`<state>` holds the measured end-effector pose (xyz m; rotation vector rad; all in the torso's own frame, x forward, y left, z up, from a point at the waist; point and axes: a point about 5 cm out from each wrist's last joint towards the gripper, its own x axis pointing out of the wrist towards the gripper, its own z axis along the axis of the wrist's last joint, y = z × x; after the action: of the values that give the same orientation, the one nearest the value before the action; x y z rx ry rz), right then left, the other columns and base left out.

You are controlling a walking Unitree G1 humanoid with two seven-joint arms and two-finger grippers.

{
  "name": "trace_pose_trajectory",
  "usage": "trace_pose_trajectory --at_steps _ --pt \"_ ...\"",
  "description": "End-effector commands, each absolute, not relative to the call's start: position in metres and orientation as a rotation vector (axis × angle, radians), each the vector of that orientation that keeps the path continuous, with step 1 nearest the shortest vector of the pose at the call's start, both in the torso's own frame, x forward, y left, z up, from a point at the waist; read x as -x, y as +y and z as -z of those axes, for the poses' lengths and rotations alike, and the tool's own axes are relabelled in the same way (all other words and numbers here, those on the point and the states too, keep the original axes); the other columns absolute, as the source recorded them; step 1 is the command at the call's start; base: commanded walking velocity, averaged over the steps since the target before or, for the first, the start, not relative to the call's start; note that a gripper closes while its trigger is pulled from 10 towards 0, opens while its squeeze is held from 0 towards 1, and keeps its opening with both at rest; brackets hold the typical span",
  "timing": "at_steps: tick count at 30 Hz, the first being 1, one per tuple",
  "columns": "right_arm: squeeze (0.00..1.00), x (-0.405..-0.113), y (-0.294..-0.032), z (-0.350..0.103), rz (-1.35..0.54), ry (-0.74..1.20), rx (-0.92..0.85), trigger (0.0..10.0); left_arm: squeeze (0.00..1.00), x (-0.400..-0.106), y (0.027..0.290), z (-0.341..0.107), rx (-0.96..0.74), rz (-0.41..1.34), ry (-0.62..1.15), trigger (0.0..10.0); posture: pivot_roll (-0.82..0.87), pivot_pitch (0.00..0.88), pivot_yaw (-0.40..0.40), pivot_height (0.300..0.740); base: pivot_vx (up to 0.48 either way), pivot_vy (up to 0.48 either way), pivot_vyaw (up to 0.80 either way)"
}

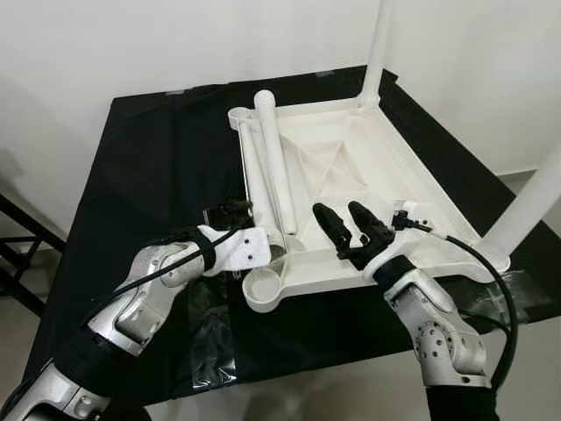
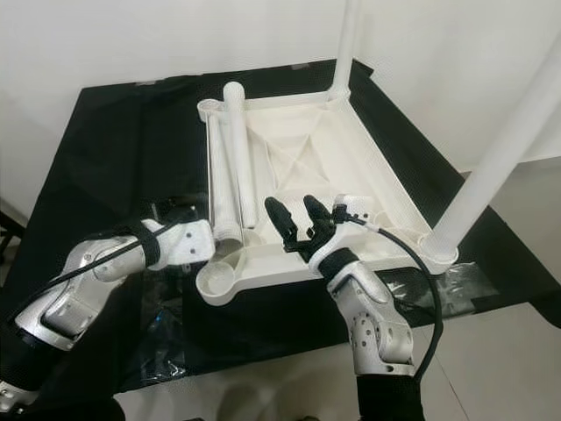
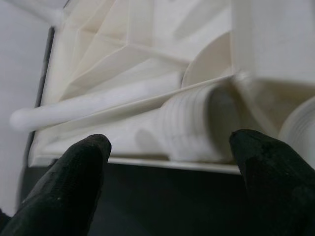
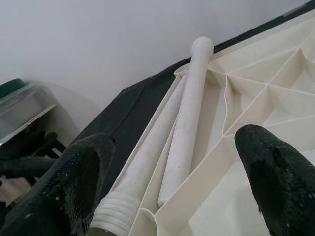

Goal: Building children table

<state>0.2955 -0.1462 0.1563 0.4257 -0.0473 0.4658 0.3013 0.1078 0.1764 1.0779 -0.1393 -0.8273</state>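
Lying upside down on a black tabletop (image 1: 131,158), a white table (image 1: 386,158) is seen with two legs (image 1: 379,44) screwed in upright on its right side and two loose legs (image 1: 272,158) laid along its left inner edge. The left gripper (image 1: 235,213) is held at the table's near left edge, jaws spread wide before the threaded end of a loose leg. The right gripper (image 1: 344,221) is poised over the near rim, jaws wide and holding nothing.
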Motion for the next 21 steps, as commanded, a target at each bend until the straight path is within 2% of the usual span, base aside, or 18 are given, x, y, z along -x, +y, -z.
trace_pose_trajectory --at_steps 1,8,21 --pt "0.0 -0.295 -0.145 -0.153 -0.467 -0.033 -0.45 10.0 0.0 -0.297 0.105 -0.169 -1.051 0.878 -0.118 10.0 0.04 0.088 0.029 0.74 0.0 0.0 0.0" --pt "0.0 -0.295 -0.145 -0.153 -0.467 -0.031 -0.45 10.0 0.0 -0.298 0.101 -0.17 -1.042 0.876 -0.134 10.0 0.04 0.086 0.029 0.74 0.0 0.0 0.0" --pt "0.0 -0.296 -0.144 -0.154 -0.468 -0.03 -0.45 10.0 0.0 -0.327 0.098 -0.162 -1.149 0.677 -0.093 10.0 0.03 0.091 0.033 0.74 0.0 0.0 0.0"
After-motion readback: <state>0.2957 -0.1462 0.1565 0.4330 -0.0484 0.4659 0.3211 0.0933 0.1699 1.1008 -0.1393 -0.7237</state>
